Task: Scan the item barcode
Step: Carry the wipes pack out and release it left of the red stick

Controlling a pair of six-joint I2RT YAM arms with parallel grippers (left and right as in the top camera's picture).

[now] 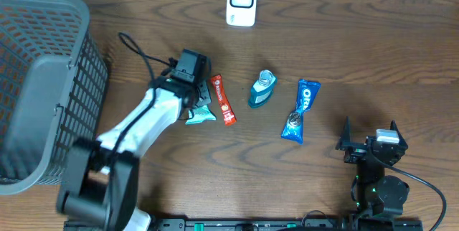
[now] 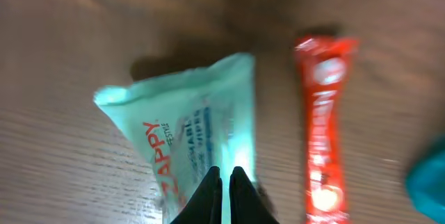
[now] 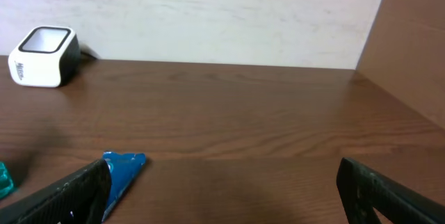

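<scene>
Fingers (image 2: pixel 208 200) of the left gripper (image 2: pixel 224 182) are pressing shut over the near edge of the pale green wipes packet (image 2: pixel 188 126), which is lifted off the table (image 1: pixel 344 44) just beside a red stick pack (image 2: pixel 323 126), while the right gripper (image 3: pixel 222 189) is standing wide open, empty.

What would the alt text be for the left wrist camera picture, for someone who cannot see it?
The left gripper, its two dark fingers closed together, pinches the near edge of a pale green wipes packet printed ZAPPY, which hangs above a brown wooden table. A red stick packet lies apart to its right, slightly blurred.
</scene>
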